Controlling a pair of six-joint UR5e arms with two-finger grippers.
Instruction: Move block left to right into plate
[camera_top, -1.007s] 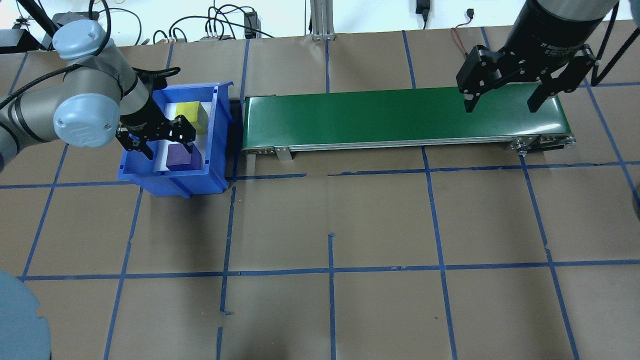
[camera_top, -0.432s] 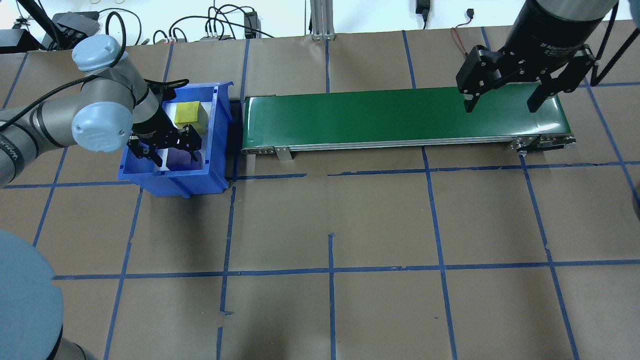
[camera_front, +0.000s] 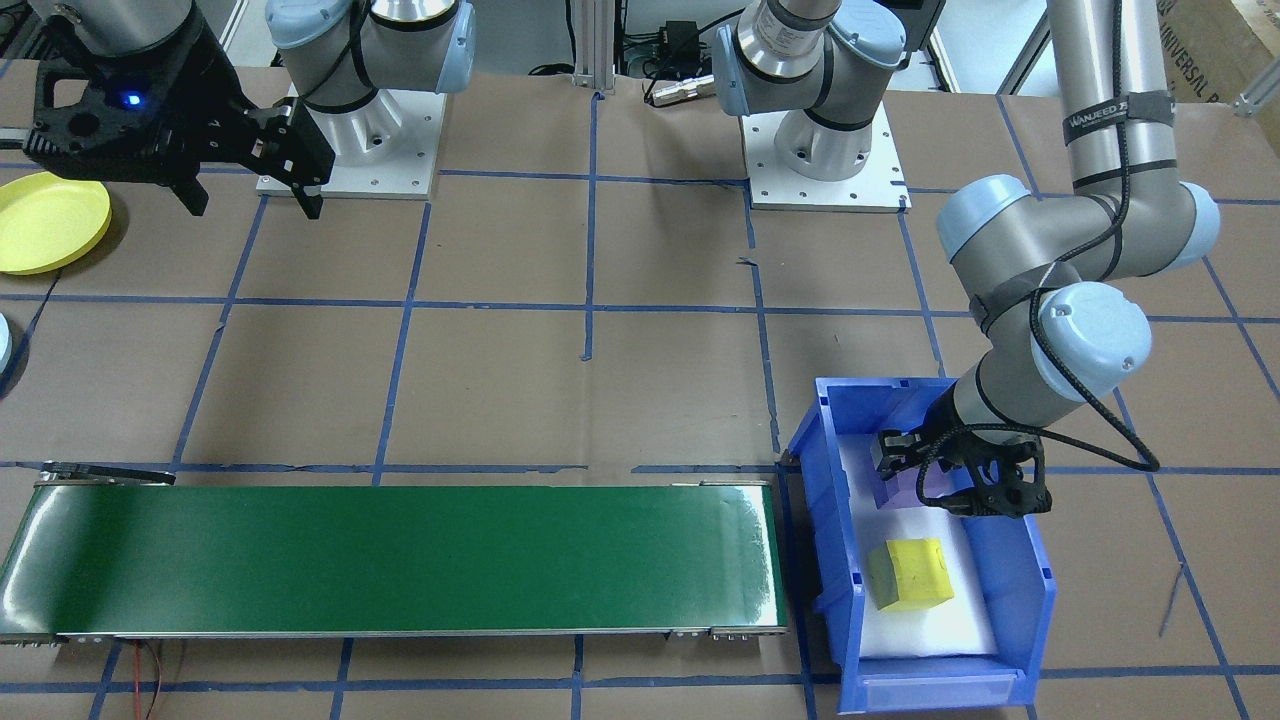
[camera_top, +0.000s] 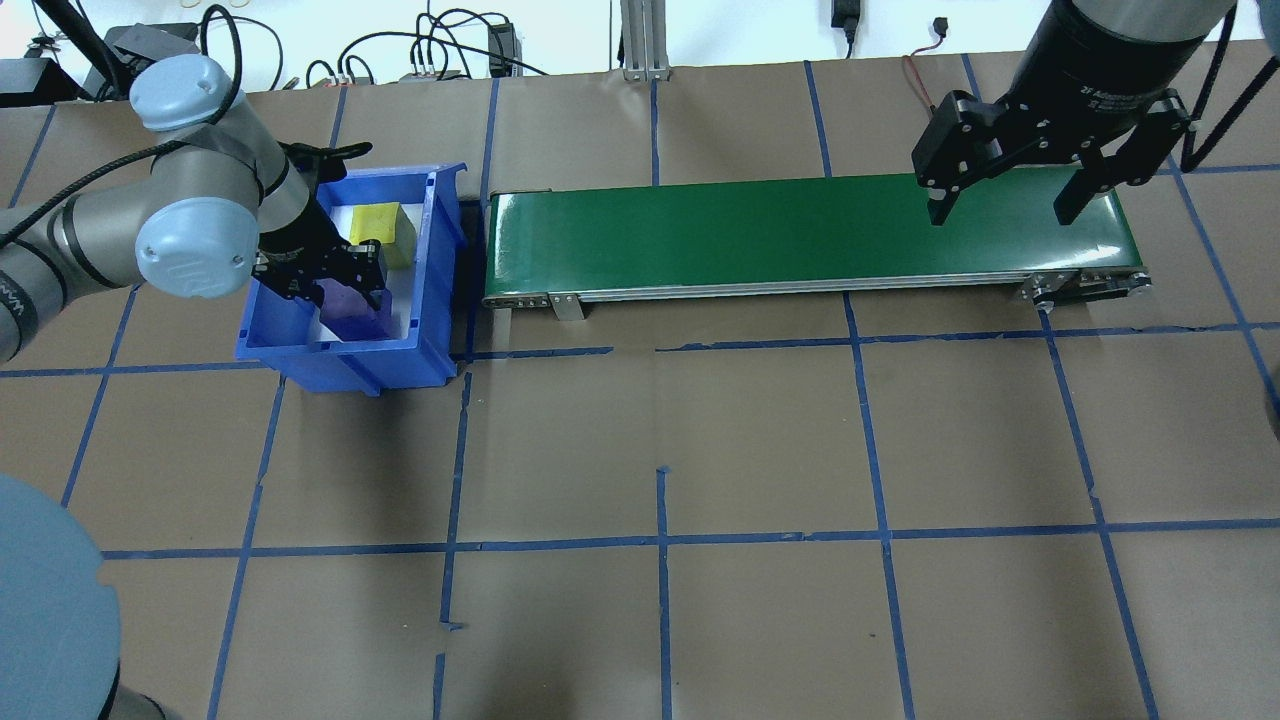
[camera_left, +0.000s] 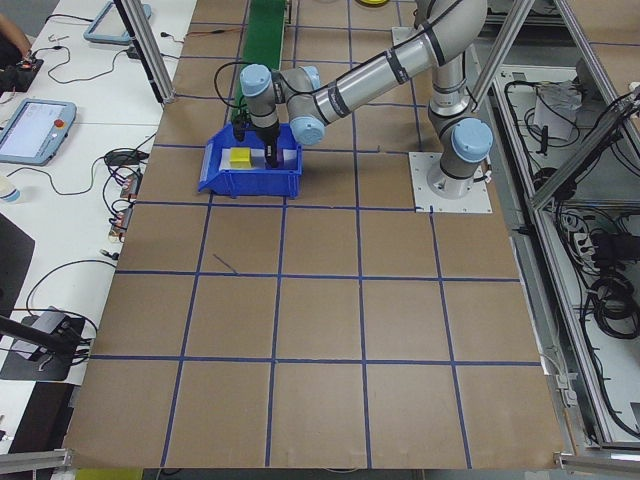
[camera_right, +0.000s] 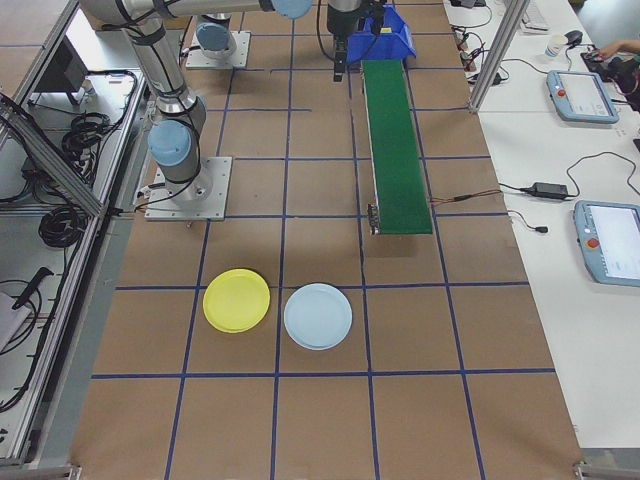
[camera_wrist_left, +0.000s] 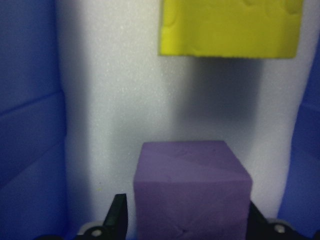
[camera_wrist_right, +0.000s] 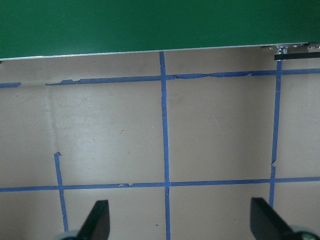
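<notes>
The purple block (camera_wrist_left: 192, 192) sits in the bin (camera_top: 436, 250) at the surface's left end, gripped between the left end effector's (camera_top: 333, 287) fingers. It looks light, soft foam: grip opposite flat sides. Right end effector (camera_top: 1010, 185) open, empty

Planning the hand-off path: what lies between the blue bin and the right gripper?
The long green conveyor belt spans that stretch, its surface bare, from beside the blue plastic bin to under the open right gripper, as the overhead view shows.
</notes>
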